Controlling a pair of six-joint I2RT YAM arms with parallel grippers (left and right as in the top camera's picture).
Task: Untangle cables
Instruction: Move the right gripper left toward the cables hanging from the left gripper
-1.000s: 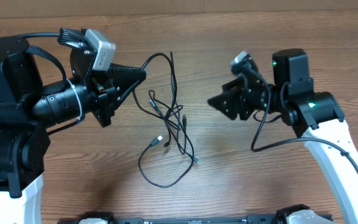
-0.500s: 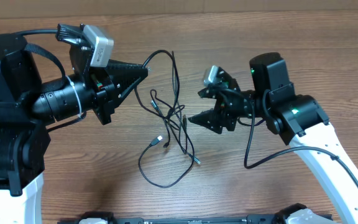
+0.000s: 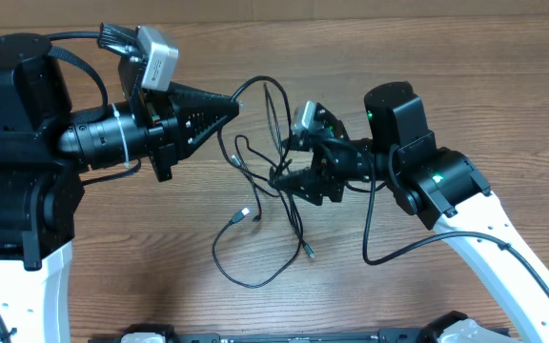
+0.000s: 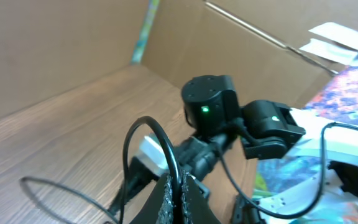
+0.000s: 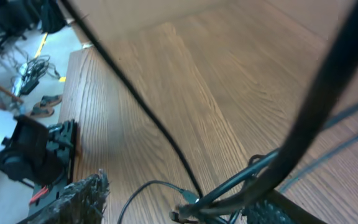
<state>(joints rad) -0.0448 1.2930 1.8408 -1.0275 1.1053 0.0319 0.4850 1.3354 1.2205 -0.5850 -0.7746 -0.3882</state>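
Pinching cables (image 3: 244,215) w/ L gripper (image 3: 235,98); R gripper (image 3: 279,179) agape round them.

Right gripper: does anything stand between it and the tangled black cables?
Nothing visible does. The right gripper is open, and its fingers flank strands of the tangled black cables. The left gripper, shut on an upper loop, sits off to one side.

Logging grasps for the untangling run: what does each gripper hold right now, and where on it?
Left gripper pinches the black cable at its top loop. Right gripper is open around the tangle, gripping nothing.
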